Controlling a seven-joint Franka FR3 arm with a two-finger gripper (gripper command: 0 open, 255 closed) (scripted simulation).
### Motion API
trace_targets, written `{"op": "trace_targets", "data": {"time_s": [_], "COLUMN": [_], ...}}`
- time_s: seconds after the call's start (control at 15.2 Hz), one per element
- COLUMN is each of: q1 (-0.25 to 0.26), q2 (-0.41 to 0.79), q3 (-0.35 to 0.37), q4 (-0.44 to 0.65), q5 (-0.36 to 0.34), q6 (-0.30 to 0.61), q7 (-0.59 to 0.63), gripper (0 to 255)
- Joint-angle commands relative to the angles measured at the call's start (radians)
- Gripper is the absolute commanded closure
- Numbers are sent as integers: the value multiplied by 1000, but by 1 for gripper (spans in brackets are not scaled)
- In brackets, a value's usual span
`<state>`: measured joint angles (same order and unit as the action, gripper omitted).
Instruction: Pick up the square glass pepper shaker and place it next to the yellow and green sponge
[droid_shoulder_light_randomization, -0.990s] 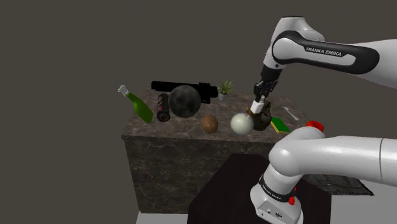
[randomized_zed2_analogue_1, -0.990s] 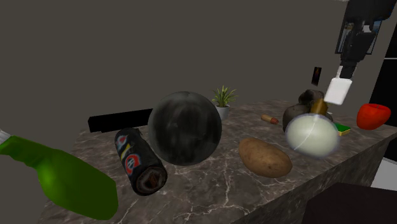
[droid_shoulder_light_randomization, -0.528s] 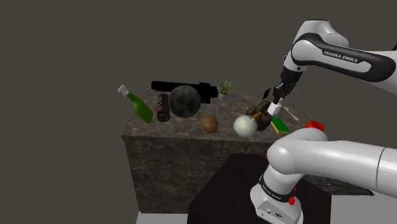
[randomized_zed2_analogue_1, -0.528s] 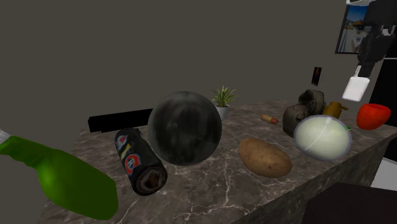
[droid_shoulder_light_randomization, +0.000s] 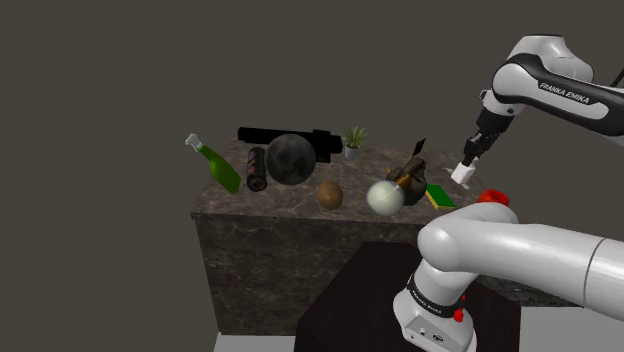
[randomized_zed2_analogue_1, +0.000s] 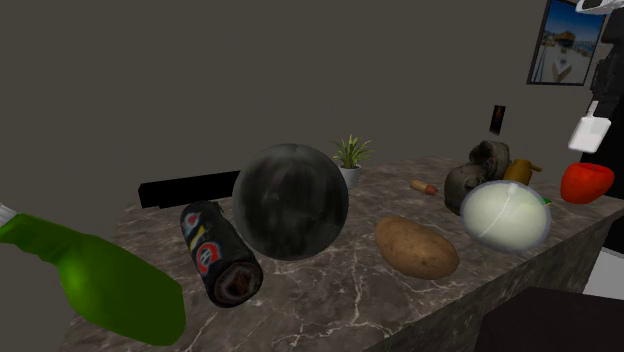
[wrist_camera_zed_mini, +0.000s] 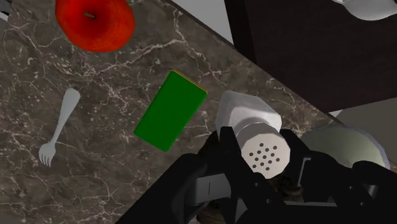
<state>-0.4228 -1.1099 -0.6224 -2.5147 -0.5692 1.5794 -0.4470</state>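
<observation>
A white square pepper shaker (droid_shoulder_light_randomization: 462, 173) with a perforated cap (wrist_camera_zed_mini: 266, 153) hangs in the air, and my gripper (droid_shoulder_light_randomization: 468, 164) is shut on it. In the shoulder view it is above and right of the green sponge (droid_shoulder_light_randomization: 438, 196), which lies flat on the dark marble counter (droid_shoulder_light_randomization: 300, 205). The wrist view looks down past the shaker (wrist_camera_zed_mini: 249, 118), clasped between the black fingers (wrist_camera_zed_mini: 224, 147), to the sponge (wrist_camera_zed_mini: 170, 109) with its thin yellow edge. In the second exterior view the shaker (randomized_zed2_analogue_1: 588, 133) hangs above the red apple (randomized_zed2_analogue_1: 586, 181).
Near the sponge are a red apple (wrist_camera_zed_mini: 95, 22), a white fork (wrist_camera_zed_mini: 57, 127), a pale ball (droid_shoulder_light_randomization: 381, 195) and a dark brown lump (droid_shoulder_light_randomization: 413, 182). Farther along the shoulder view's left are a potato (droid_shoulder_light_randomization: 330, 194), dark sphere (droid_shoulder_light_randomization: 290, 158), can (droid_shoulder_light_randomization: 257, 168), green bottle (droid_shoulder_light_randomization: 215, 165) and small plant (droid_shoulder_light_randomization: 353, 140).
The gripper has carried the shaker up from beside the brown lump and toward the shoulder view's right, past the sponge. The pale ball has shifted slightly.
</observation>
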Motion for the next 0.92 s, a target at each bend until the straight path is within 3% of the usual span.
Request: {"op": "trace_targets", "data": {"time_s": [0.0, 0.86], "q1": [-7, -42], "q2": [11, -11], "q3": [-52, -165], "q4": [35, -97], "q5": [-38, -139], "q6": [-2, 121], "q7": [-52, -57], "gripper": [255, 255]}}
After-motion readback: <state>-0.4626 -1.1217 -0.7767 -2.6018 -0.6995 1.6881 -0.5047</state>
